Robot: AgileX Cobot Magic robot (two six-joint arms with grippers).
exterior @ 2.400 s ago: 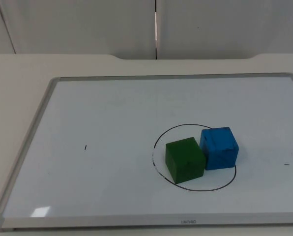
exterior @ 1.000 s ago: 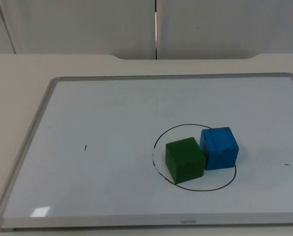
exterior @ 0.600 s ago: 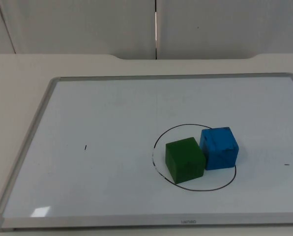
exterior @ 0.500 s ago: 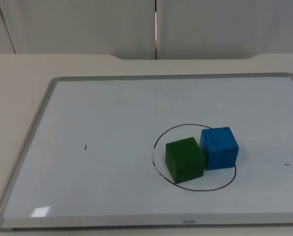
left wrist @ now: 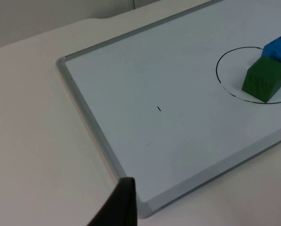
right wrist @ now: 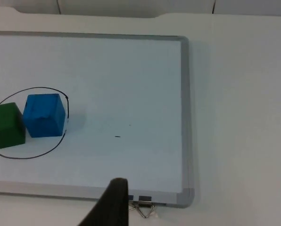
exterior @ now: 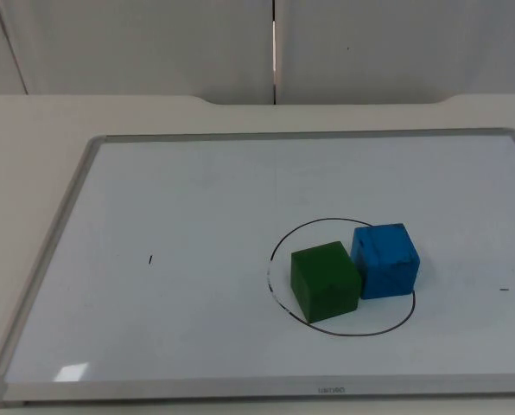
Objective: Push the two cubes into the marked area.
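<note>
Green cube (exterior: pixel 325 282): sitting nearest the camera in the top view, on the whiteboard (exterior: pixel 197 199), inside the drawn circle (exterior: pixel 279 246), its near corner lying close to the line. It is touching the blue cube (exterior: pixel 385 259) on its right side.

Blue cube: sitting just behind and right of the green one, mostly inside the circle; its right face is standing on or just over the line, as the right wrist view (right wrist: pixel 45 115) is also suggesting. Whether it is fully inside cannot be told.

Circle: black pen line, lying right of the board's centre. Two small pen ticks are lying well apart from it, one far to the left, one to the right.

Left hand (left wrist: pixel 116 207): waiting off the board's near left corner, over the bare worktop (left wrist: pixel 32 122); one fingertip is showing, so whether its fingers are apart or together cannot be told. The cubes are lying well away across the board from it.

Right hand (right wrist: pixel 111 205): waiting off the board's near right edge, finger spacing likewise not readable. The blue cube is lying ahead and to its left, nearer to this hand than to the other.

Judgement: the task is looking done or nearly so; if any nudge is remaining, it is falling to the right hand, pushing the blue cube leftward toward the circle's middle.
</note>
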